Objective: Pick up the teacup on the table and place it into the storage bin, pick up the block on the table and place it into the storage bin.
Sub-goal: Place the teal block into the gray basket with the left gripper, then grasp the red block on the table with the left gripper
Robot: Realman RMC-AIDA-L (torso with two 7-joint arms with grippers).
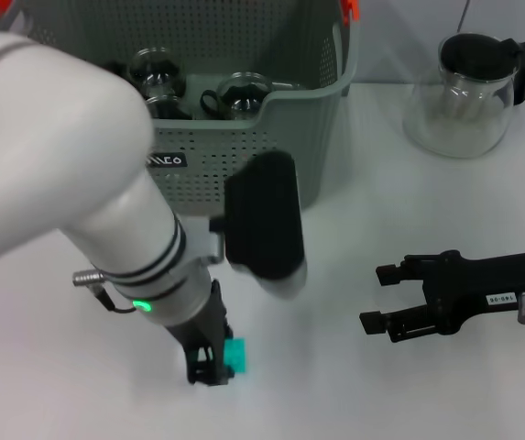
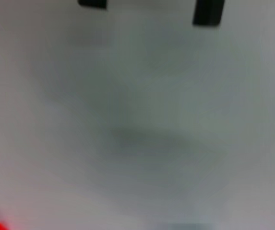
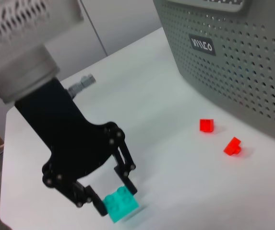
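A teal block [image 1: 235, 356] is held just above the white table [image 1: 354, 394] near its front edge. My left gripper [image 1: 209, 371] reaches down onto it. In the right wrist view its black fingers [image 3: 95, 205] press against both sides of the teal block [image 3: 121, 205], so the left gripper [image 3: 113, 196] is shut on it. The grey-green storage bin [image 1: 271, 147] stands at the back, with two glass teacups [image 1: 240, 93] inside it. My right gripper [image 1: 377, 297] hovers open to the right, holding nothing.
A clear glass pitcher [image 1: 468, 96] with a black lid stands at the back right. Two small red blocks [image 3: 206, 125] [image 3: 232, 146] lie on the table in front of the storage bin's [image 3: 233, 62] perforated wall. My left forearm hides them in the head view.
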